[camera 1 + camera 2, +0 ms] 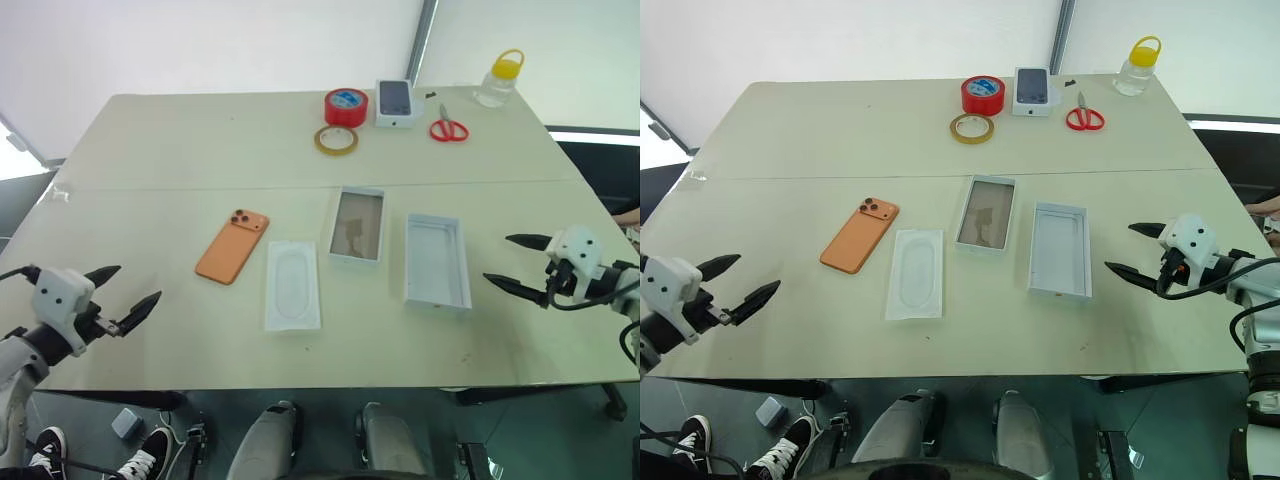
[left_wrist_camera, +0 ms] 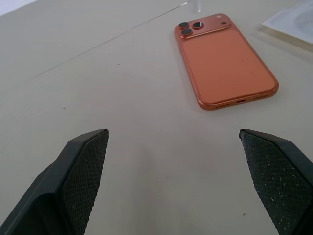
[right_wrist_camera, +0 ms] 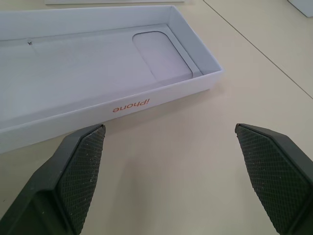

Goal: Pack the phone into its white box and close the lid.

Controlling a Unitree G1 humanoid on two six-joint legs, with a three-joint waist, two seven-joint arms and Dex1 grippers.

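Two tools hang over the near edge of the desk, one at each side, and we see both with fingers spread wide and nothing between them. Our left tool points toward the phone, which lies flat, back up, ahead of it and a little inward, well apart from its fingertips; the lens cluster sits at the corner farthest from the tool. Our right tool points inward at the box, which lies open just ahead of its fingers, near but not touching. From that wrist we read orange lettering on the box wall facing the tool, and a rounded recess shows in the pale floor.

Between phone and box, counting from the left tool, lie a flat insert with an oval recess and then a second tray with a brownish inside. All four lie apart from one another.

Far beyond both tools, along the back of the desk, we see a red tape roll, a tan tape ring, a pictured box, scissors with red handles, and a bottle with a yellow cap.
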